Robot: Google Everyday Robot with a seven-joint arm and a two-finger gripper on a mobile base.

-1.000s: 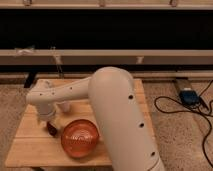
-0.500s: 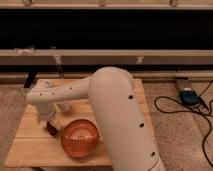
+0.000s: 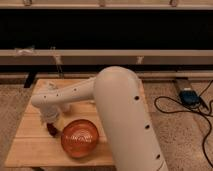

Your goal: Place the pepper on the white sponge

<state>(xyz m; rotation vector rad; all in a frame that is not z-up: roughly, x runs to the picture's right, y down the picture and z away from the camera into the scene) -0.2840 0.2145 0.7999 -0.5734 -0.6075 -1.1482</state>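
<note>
The gripper (image 3: 51, 126) hangs low over the table (image 3: 30, 146), left of the bowl (image 3: 80, 138), jaws wide and apparently empty. The dark sliver beneath looks like the pepper (image 3: 52, 133). It is probably light, smooth and tapered, so best pinched across its thick middle.

Dark red pepper (image 3: 52, 133) (small) below end effector (image 3: 50, 126).

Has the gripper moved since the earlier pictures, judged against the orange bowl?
Yes. The gripper has moved slightly to the right, low over the wooden table, just left of the orange-red bowl.
</note>
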